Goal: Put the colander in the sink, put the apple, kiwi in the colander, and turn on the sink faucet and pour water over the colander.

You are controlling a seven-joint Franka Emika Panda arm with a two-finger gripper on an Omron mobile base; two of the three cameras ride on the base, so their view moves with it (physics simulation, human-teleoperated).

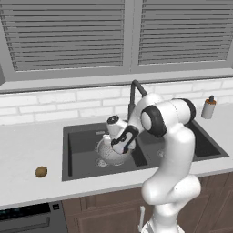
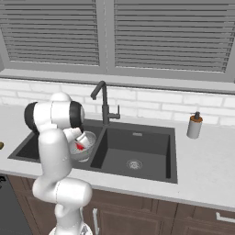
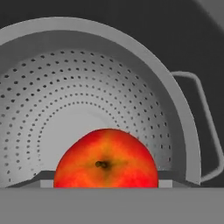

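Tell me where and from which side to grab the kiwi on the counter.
Grip the kiwi across its short middle, coming straight down from above. It is a small oval lying flat on the counter, left of the sink, with open surface all around it, so fingers can probably straddle its narrow width. Which way its long axis points is hard to tell at this size.

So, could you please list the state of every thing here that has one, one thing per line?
gripper: shut on the apple, lowered over the colander
apple: held between the fingers, above the colander bowl
colander: upright in the left basin, nothing lying in it
sink: right basin bare, no water visible
sink faucet: no water running
kiwi: lying on the counter, left of the sink
soap bottle: upright on the counter
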